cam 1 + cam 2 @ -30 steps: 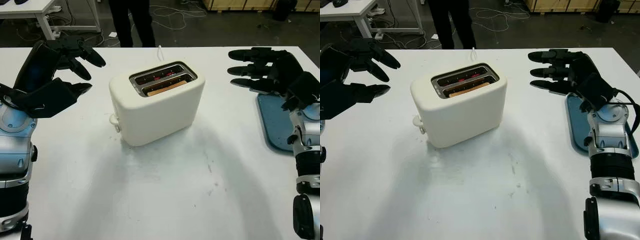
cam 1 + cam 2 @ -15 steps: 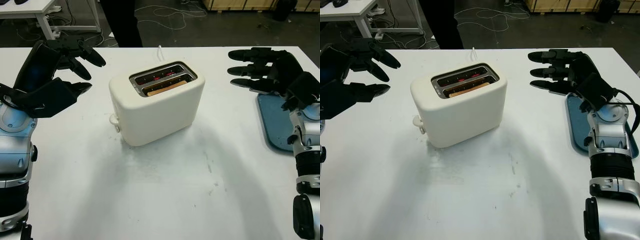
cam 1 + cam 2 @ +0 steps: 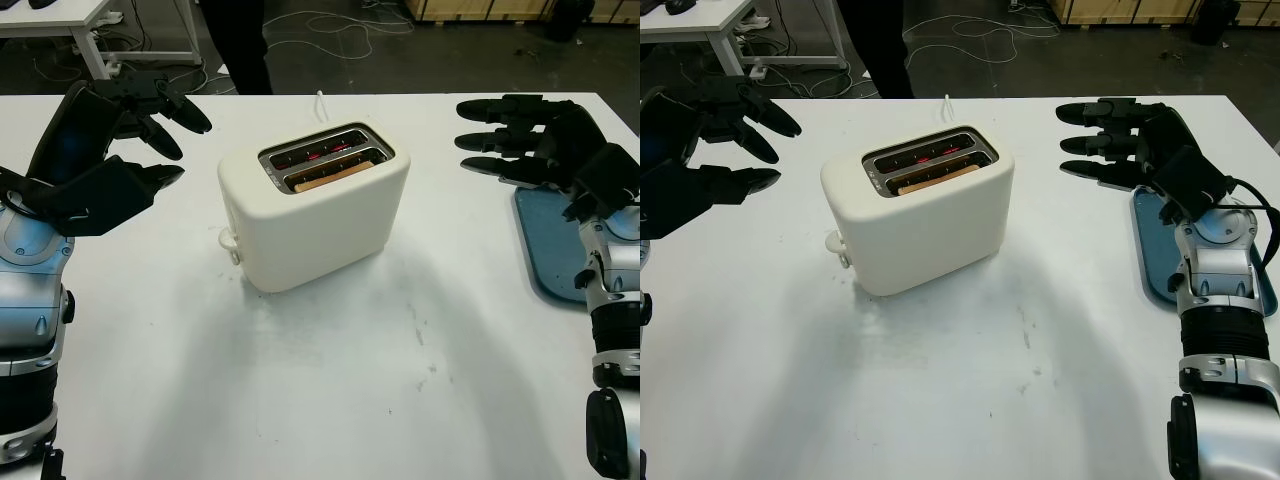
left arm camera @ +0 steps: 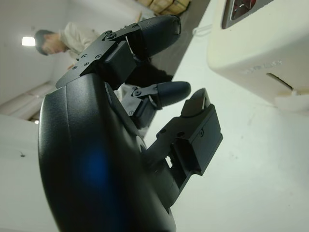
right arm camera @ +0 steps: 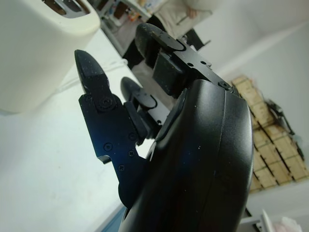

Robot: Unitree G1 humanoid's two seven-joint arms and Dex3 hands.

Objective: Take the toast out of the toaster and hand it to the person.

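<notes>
A cream two-slot toaster [image 3: 310,215] stands in the middle of the white table [image 3: 330,380]. A slice of toast [image 3: 335,176] sits low in the nearer slot; the far slot glows red inside. My left hand [image 3: 150,130] hovers open to the left of the toaster, apart from it. My right hand [image 3: 500,140] is open above the table to the toaster's right, fingers pointing toward it. A person [image 3: 235,45] in dark trousers stands beyond the table's far edge.
A blue tray [image 3: 555,245] lies at the table's right edge under my right arm. The toaster's lever knob [image 3: 229,240] sticks out on its left end and a white cord [image 3: 321,99] runs off the far edge. Cables lie on the floor behind.
The person behind the table has shifted to the left. Both hands and the toaster stay where they were.
</notes>
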